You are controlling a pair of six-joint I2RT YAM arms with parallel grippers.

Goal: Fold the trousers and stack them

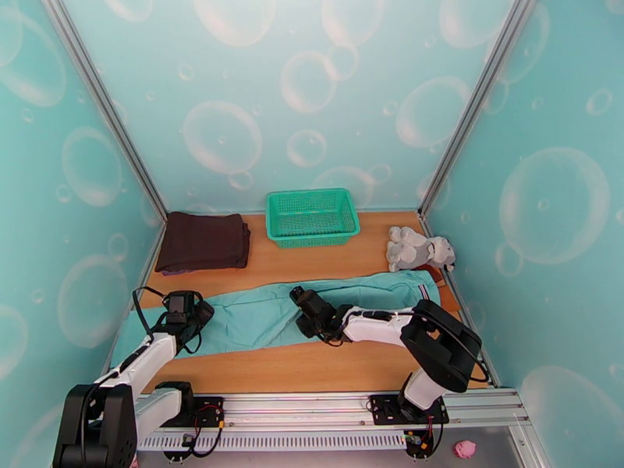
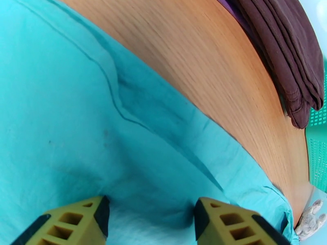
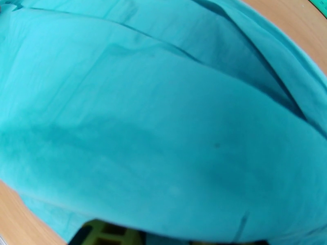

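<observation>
Fold in preparation. The trousers (image 1: 265,313) lie stretched lengthwise across the wooden surface (image 1: 312,368), with the striped waistband at the right, close to the stuffed toy (image 1: 420,251), and the leg ends at the left edge. They appear to be laid one leg over the other but not yet folded across their length.

The left fingers (image 2: 229,223) stand apart over the leg end, with cloth beneath them and nothing clamped between. The right fingers (image 3: 108,232) sit at mid-length of the trousers, along the near edge. In the wrist view a swell of cloth covers them almost wholly, so you cannot tell whether they are apart or closed on the fabric.

The step in hand is judged to be taking hold for the first crosswise fold. Before you lift, confirm that each pair of fingers pinches both layers. Then carry one end over toward the other, keeping the edges level so the cloth does not skew.

The brown folded garment (image 1: 204,242) at the far left, beside the green basket (image 1: 312,218), is the likely base of the stack.
</observation>
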